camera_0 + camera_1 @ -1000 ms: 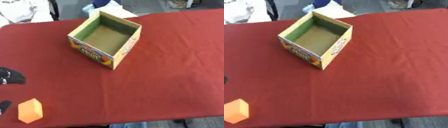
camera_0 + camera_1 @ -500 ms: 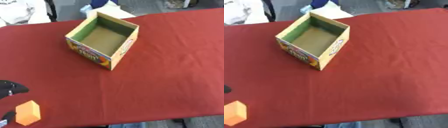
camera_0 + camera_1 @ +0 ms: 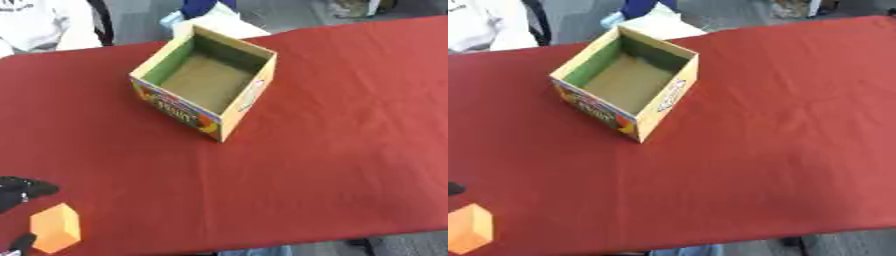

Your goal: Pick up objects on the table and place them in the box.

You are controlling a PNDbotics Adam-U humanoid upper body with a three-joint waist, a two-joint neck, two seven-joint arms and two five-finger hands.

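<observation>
At the near left edge of the table, the left hand [image 3: 19, 192] shows only in part: black fingers [image 3: 39, 188] reach in from the frame's edge just beyond the block, and another dark tip pokes up at the bottom corner on the block's near side. The palm and wrist are cut off, so how far the hand is spread cannot be told with certainty; the fingers seem to sit on either side of the block without closing on it. In the right eye view only a sliver of a black fingertip shows at the left edge.

The orange block [image 3: 56, 234] rests on the red tablecloth [image 3: 332, 150] near the table's front left corner, between those dark fingertips; whether either one touches it is hard to make out. In the right eye view it is partly cropped by the frame.

Well apart from it, toward the far middle, the cardboard box [image 3: 234, 105] stands open with a green inner wall and a brown floor; nothing is visible inside. Its printed front face reads "FRUIT"; the smaller print is too blurred to read.

The right hand does not appear in either view.
</observation>
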